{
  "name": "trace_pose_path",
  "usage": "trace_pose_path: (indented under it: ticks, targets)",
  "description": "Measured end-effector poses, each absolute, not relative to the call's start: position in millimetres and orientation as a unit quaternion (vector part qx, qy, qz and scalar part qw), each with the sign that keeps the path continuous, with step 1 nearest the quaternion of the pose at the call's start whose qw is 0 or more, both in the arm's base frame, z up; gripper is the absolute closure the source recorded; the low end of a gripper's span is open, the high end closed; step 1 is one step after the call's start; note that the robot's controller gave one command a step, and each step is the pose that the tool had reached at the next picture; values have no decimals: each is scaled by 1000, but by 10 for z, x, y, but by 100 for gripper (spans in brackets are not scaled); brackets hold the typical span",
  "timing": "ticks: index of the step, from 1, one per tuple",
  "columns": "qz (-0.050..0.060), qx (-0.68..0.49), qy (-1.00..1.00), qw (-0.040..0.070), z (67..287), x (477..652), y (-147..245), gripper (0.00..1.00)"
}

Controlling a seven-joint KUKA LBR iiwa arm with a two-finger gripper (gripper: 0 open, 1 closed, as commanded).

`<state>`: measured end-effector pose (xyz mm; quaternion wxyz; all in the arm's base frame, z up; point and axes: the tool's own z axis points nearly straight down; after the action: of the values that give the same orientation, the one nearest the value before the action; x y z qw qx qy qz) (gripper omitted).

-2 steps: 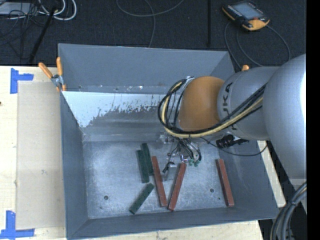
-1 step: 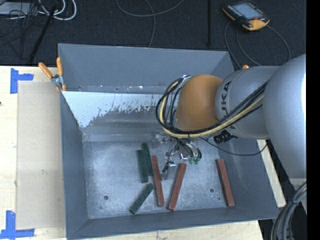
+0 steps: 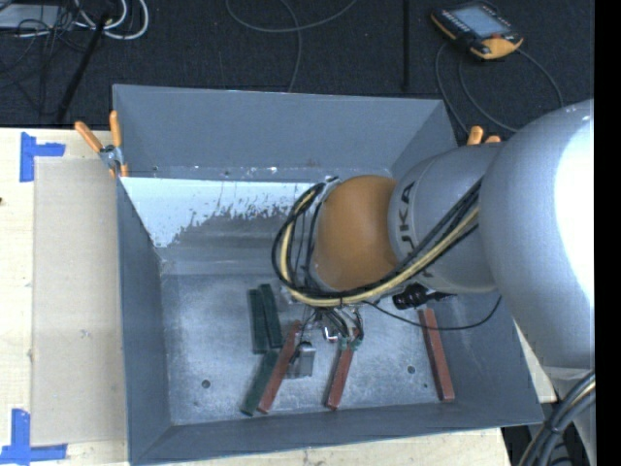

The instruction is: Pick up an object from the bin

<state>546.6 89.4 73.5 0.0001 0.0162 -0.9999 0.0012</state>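
My gripper (image 3: 326, 332) hangs low over the middle of the bin floor, mostly hidden under the arm's orange cover. Just left of it lies a dark green rectangular block (image 3: 262, 318), pointing away from the front wall. Below the gripper a reddish-brown flat stick (image 3: 284, 365) slants down to the left, with a dark green stick (image 3: 258, 388) alongside its lower end. A second reddish-brown stick (image 3: 339, 377) lies just right of these, its upper end under the gripper. I see nothing held.
A third reddish-brown stick (image 3: 437, 354) lies near the bin's right wall, apart from the others. The arm and its cables cover the bin's back right part. The far left part of the floor is bare grey metal.
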Motion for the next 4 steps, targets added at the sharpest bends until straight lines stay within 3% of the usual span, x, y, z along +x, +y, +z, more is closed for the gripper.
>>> trace_pose_path:
  ticks: [1,2,3,4]
  targets:
    - [-1,61,-998,0,709,5476,1127,100]
    - [-1,62,-998,0,705,5588,1032,100]
    - [0,49,-999,1,844,5638,1322,100]
    - [-2,53,-999,1,998,5825,1268,100]
